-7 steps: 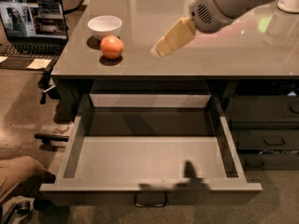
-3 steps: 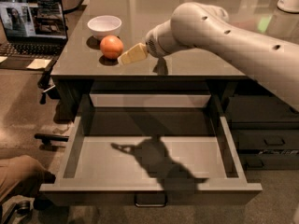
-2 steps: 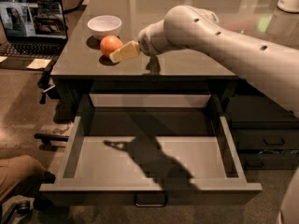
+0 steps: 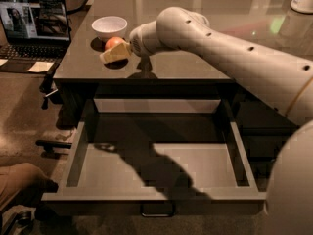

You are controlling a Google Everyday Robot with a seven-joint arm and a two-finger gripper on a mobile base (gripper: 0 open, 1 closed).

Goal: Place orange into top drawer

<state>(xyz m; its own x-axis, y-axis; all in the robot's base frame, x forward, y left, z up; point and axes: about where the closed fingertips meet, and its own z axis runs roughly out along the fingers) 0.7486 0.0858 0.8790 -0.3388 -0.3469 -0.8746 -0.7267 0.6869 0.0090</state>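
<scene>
Single camera view of the approach to the fruit. The small round orange (image 4: pixel 113 42) sits on the glossy dark grey desk top (image 4: pixel 80 60), just beside the white round bowl (image 4: pixel 109 26) and well apart from the top drawer. The cream-tipped two-finger gripper (image 4: pixel 113 54), at the end of the pale, tube-shaped robot arm (image 4: pixel 220 48), lies low against the near side of the orange, overlapping it. Whether the gripper is spread or closed, and whether it has any hold on the fruit, cannot be told. The wide, shallow dark grey top drawer (image 4: pixel 215 165) stands pulled fully out below the desk edge, its flat grey floor holding nothing but the arm's shadow, its small metal pull handle (image 4: pixel 157 212) facing the camera. An open laptop (image 4: pixel 34 23) stands at far left. Judged progress: early. The drawer is ready; secure grasp, lift, carry over the edge and release inside appear yet to be done.
</scene>
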